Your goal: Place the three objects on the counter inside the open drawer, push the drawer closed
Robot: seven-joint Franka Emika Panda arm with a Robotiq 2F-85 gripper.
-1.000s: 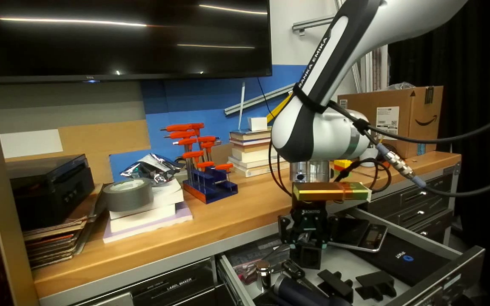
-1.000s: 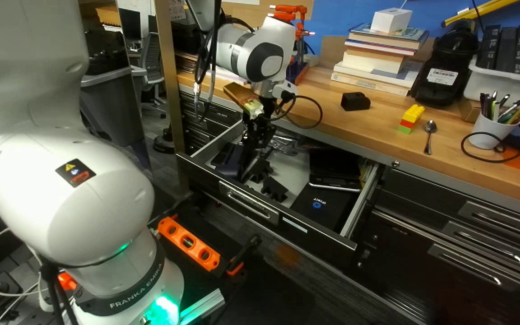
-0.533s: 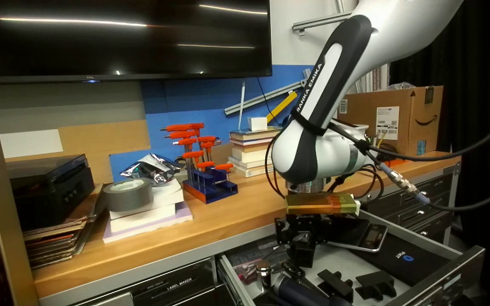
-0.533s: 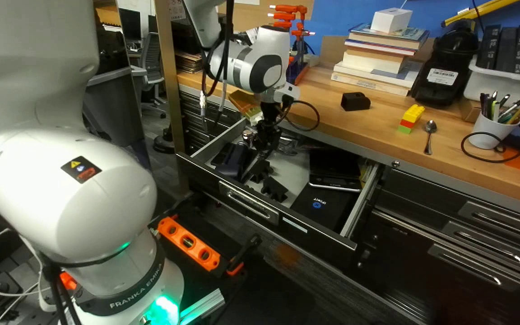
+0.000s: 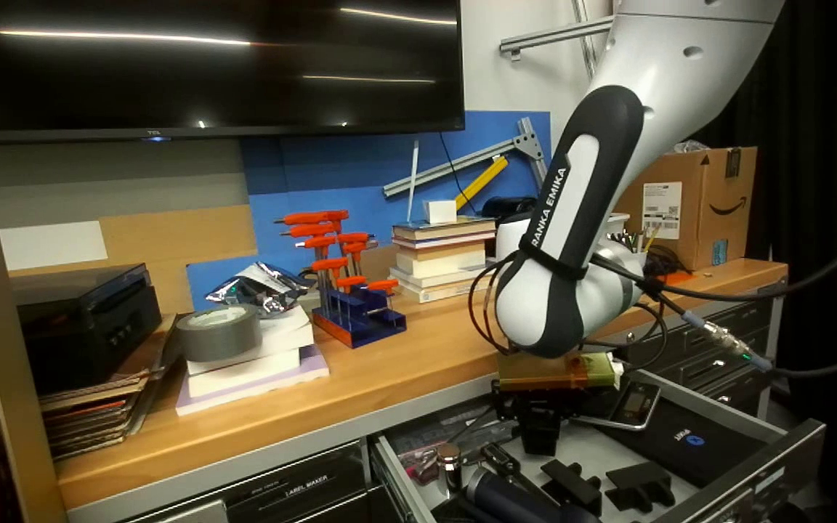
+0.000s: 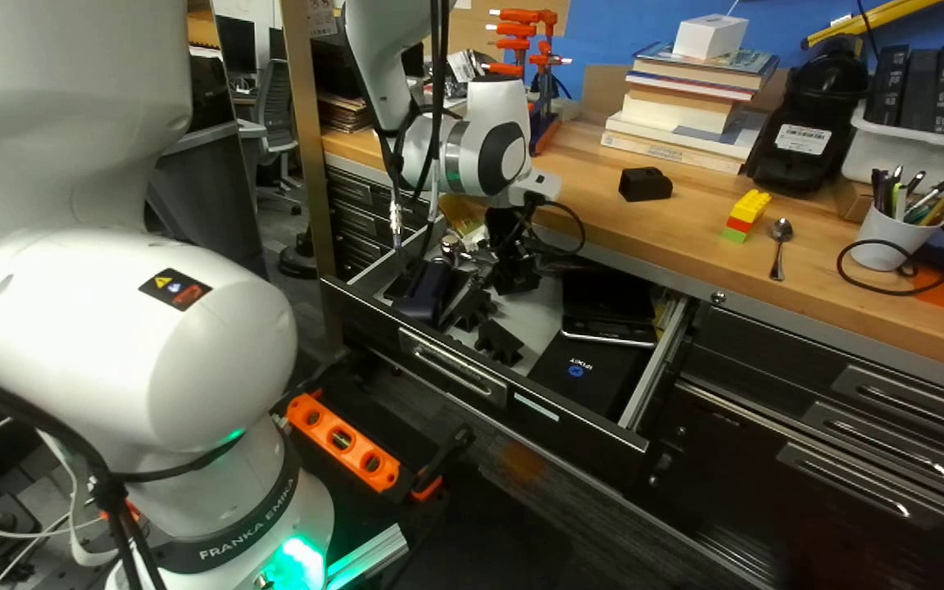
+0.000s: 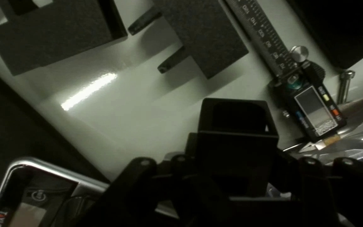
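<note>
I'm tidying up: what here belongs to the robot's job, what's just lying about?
Job: gripper, held hollow black block, open drawer, wooden counter; likely toy-brick stack, spoon, black counter block.

Lying about: digital caliper, duct tape roll, T-handle hex keys, pen cup.

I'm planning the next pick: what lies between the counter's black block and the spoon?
In an exterior view, a toy-brick stack lies between the black block and the spoon.

Black screen above blue panel

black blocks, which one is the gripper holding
The hollow-ended block, clamped in the gripper in or above the open drawer; the other black block rests ungripped on the counter.
</note>
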